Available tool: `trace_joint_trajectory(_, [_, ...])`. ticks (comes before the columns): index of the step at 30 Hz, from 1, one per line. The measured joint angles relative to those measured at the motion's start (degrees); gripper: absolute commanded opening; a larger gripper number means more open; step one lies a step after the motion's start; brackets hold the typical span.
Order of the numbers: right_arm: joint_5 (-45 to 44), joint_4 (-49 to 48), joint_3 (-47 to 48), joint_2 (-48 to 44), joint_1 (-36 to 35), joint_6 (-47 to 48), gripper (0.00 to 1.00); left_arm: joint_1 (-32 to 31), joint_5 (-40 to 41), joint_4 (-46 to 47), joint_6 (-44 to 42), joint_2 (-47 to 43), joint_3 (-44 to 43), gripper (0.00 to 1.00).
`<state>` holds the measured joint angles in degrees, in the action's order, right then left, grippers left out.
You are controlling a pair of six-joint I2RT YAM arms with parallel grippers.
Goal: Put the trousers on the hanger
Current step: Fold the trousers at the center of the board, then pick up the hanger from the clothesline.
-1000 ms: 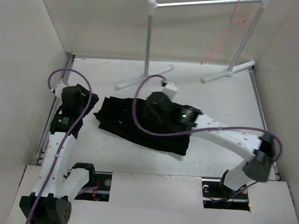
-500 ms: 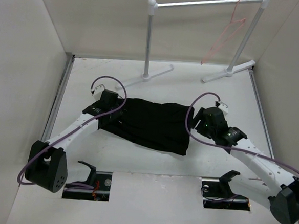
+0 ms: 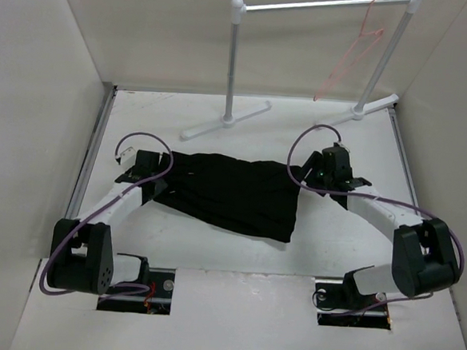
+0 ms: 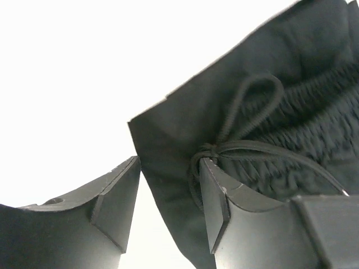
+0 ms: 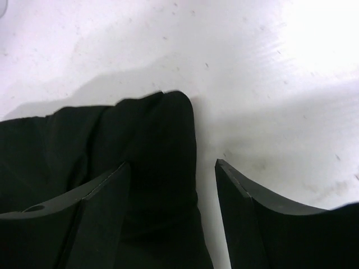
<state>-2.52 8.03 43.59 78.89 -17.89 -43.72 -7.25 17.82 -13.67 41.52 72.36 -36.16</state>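
Top view: one pair of trousers [image 3: 232, 195] lies spread flat mid-table [image 3: 341, 247]. One hanger [image 3: 350, 59] hangs on the single rack [image 3: 233, 63] at the rear, well apart from the cloth. The left gripper [image 3: 161, 178] is at the garment's left edge and the right gripper [image 3: 312, 180] at its right edge.

Left wrist view: the two jaws stand apart around a waistband corner with one drawstring [image 4: 247, 112].

Right wrist view: the two jaws stand apart around a fabric corner, with contact apparently not made.
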Motion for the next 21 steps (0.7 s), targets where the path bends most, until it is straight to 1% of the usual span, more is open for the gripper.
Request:
trace_joint_trajectory(2, [1.29,-1.99,0.76,2.16,0.46,-0.02,0.58,1.51,-0.5,-0.26,-0.35,-0.66,0.09,0.43])
trace_joint_trajectory(5, [3.13,-4.37,2.03,5.88,0.79,-0.39,0.33,2.01,-1.11,-1.03,-0.76,-3.74,0.07,0.42])
trace_joint_trajectory(6, [3.69,-5.07,2.56,7.3,0.94,-0.63,0.27,2.01,-1.22,-1.57,-0.83,-5.18,0.0,0.42])
trace_joint_trajectory(7, [4.24,-5.49,3.15,8.68,0.98,-0.98,0.22,2.01,-1.27,-2.49,-0.87,-6.86,-0.26,0.42])
trace_joint_trajectory(8, [4.9,-5.73,4.04,10.38,0.98,-1.16,0.2,1.97,-1.29,-3.43,-0.92,-8.7,-0.66,0.42])
trace_joint_trajectory(11, [6.43,-6.01,7.21,14.67,0.98,-1.36,0.2,0.83,-0.68,-6.69,-0.9,-13.29,-3.37,0.42])
trace_joint_trajectory(13, [7.26,-5.95,9.25,16.26,0.98,-1.31,0.22,-2.08,0.83,-8.68,-0.74,-14.86,-6.43,0.42])
trace_joint_trajectory(14, [7.61,-5.9,10.49,16.92,0.98,-1.29,0.28,-4.48,1.68,-9.16,-0.61,-15.04,-8.2,0.42])
trace_joint_trajectory(16, [8.0,-5.86,13.0,17.88,1.01,-1.2,0.46,-10.82,3.91,-9.35,0.11,-13.44,-11.76,0.43])
trace_joint_trajectory(17, [8.09,-5.88,13.92,17.99,1.01,-1.11,0.57,-14.23,4.87,-9.14,0.61,-11.52,-13.6,0.43])
trace_joint_trajectory(18, [8.15,-5.88,14.64,17.81,1.05,-1.07,0.66,-16.94,5.7,-8.52,1.05,-9.38,-15.13,0.43])
trace_joint_trajectory(19, [8.15,-5.9,14.88,17.31,1.05,-0.81,0.71,-19.47,6.49,-7.37,1.57,-6.58,-16.5,0.43])
trace_joint_trajectory(21, [8.09,-4.79,14.84,15.32,1.05,-0.39,0.76,-22.67,6.86,-3.63,2.6,-0.35,-17.51,0.43])
